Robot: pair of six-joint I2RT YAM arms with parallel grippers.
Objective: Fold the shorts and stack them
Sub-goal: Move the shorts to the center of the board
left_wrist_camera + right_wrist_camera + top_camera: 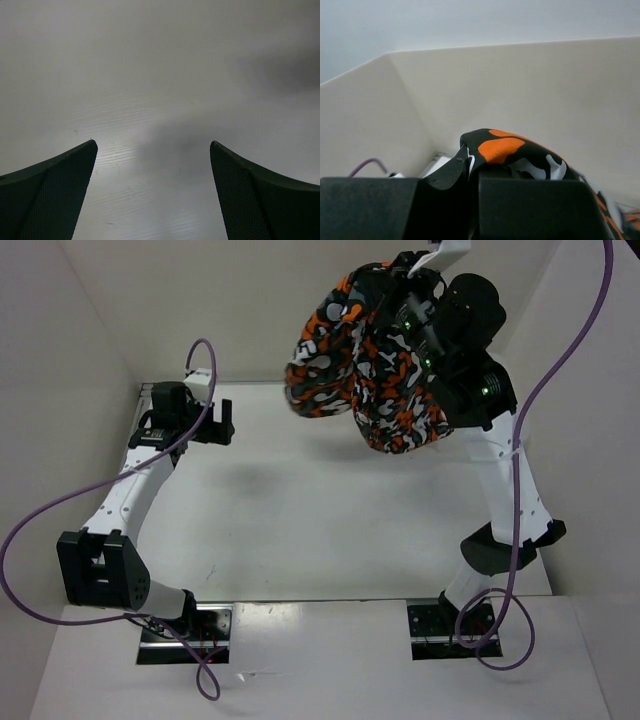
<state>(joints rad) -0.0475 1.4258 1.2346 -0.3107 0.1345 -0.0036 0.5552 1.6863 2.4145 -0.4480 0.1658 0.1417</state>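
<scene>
Right now I've got the right arm (500, 470) reared up high at the far right corner, and the shorts (365, 370) are hanging off its end, well clear of the table (300, 530), bunched into a loose bundle of orange, black, grey and white blotches. One lobe sags out to the left and a bigger one droops lower towards the arm. On the right wrist view, the right gripper (470, 167) has its jaws pinched together on a fold of that printed cloth (510, 150). An orange patch bulges up just above the fingers (447, 175), and the pale walls of the enclosure (545, 100) fill the background, so the camera is looking out sideways and not down. Over on the other side, the left arm (130, 495) stretches along the left edge of the table, with the left gripper (222, 423) low near the far left corner, well apart from the shorts. Its wrist view shows the left gripper (152, 145) with both dark fingers (60, 192) spread wide, nothing between them but bare white tabletop (160, 75) and a soft shadow. A purple cable (60, 510) loops off the left arm, and another (560, 360) trails up beside the right one.
</scene>
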